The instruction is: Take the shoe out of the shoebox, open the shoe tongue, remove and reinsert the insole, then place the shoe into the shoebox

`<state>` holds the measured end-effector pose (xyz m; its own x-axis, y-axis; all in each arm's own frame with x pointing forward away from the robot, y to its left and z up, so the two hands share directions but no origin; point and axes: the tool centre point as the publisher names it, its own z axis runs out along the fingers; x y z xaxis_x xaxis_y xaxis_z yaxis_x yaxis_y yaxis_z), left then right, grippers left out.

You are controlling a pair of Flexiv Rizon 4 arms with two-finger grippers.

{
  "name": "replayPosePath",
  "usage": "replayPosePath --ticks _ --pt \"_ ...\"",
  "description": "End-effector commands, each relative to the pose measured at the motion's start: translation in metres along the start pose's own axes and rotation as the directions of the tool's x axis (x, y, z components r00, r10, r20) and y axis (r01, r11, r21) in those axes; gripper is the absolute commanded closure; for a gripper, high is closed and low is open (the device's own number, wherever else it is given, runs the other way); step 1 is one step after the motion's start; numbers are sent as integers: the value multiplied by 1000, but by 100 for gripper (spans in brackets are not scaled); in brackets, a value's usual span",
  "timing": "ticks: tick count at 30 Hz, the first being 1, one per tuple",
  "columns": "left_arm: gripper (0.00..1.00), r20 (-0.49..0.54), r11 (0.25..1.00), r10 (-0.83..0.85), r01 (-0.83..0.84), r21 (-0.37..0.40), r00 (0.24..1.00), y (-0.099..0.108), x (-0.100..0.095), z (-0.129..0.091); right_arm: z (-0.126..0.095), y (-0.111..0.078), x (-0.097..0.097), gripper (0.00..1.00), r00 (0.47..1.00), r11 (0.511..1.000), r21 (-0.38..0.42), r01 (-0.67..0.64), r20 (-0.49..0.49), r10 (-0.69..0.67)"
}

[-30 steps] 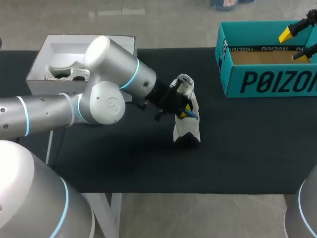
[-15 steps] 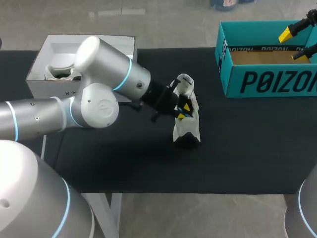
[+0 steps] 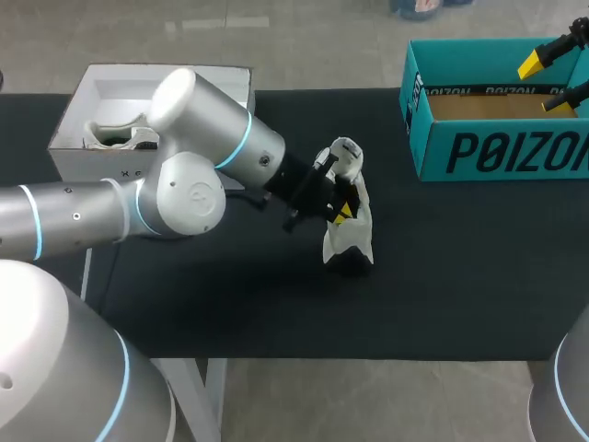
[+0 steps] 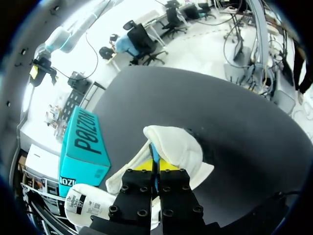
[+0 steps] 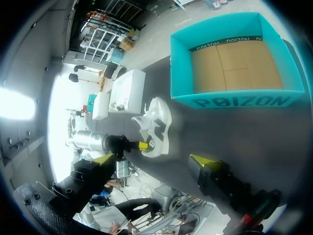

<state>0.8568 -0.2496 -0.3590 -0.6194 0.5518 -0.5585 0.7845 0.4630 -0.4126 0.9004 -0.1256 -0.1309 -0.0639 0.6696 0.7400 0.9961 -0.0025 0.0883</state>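
A white shoe lies mid-table on the black mat, also seen in the left wrist view and the right wrist view. My left gripper is at the shoe's opening. Up close its yellow tips are pressed together, shut on a thin blue strip from inside the shoe that looks like the insole's edge. The teal shoebox stands open at the far right, with bare cardboard inside. My right gripper hangs above the box, open and holding nothing.
A white open box with another white shoe inside sits at the far left, behind my left arm. The teal shoebox lies beyond the shoe in the left wrist view. Bare black mat surrounds the shoe.
My left gripper's fingers have closed together at the shoe's opening. The left arm shifted slightly and the shoe leaned a little. The right arm has not moved.
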Motion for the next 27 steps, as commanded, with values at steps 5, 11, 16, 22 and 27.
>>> replayPosePath --ticks 5,11,16,22,27 --pt "0 11 999 -35 35 18 999 -10 -7 -24 0 0 0 0 1000 1000 1 -1 2 1" --pt "0 -29 1000 14 -14 -7 999 -14 -17 -41 0 0 0 0 1000 1000 1 -1 2 1" --pt "75 -62 999 43 -45 -19 997 -10 -21 -39 0 0 0 0 1000 1000 1 -1 2 1" --pt "100 -133 996 81 -86 -36 988 -5 -20 -29 0 0 0 0 1000 1000 1 -1 2 1" --pt "100 -186 996 84 -89 -21 979 -5 -17 -27 0 0 0 0 1000 1000 1 -1 2 1"
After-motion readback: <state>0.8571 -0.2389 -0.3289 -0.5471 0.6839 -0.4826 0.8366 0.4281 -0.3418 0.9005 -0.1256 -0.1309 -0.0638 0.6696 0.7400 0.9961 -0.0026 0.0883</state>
